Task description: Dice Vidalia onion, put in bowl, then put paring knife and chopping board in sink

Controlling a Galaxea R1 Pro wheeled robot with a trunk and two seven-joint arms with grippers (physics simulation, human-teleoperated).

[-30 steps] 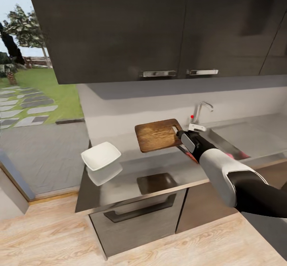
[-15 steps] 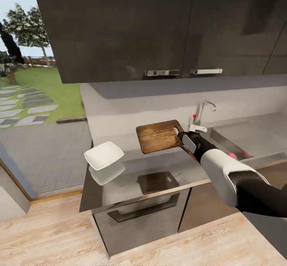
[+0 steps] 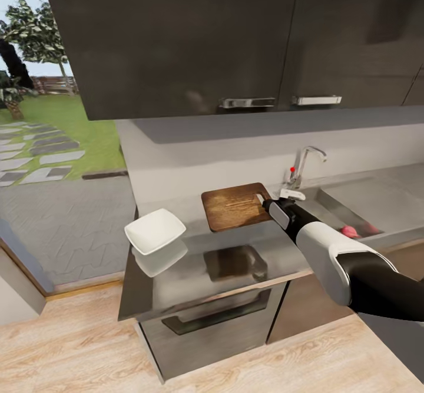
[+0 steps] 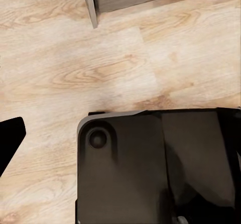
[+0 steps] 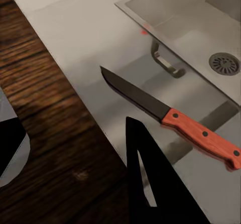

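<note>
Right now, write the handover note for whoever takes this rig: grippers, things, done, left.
Right gripper: shut on the chopping board at its handle end, over the countertop. Left gripper: empty.
Vidalia onion lies in the sink; paring knife on the countertop beside the sink; bowl empty.
Done: nothing diced.
Left: fetch onion, dice, fill bowl, sink knife and board.

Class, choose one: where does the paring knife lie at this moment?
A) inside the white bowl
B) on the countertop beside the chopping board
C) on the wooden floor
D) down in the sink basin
B: the paring knife lies flat on the grey countertop, next to the chopping board and short of the sink.
</note>
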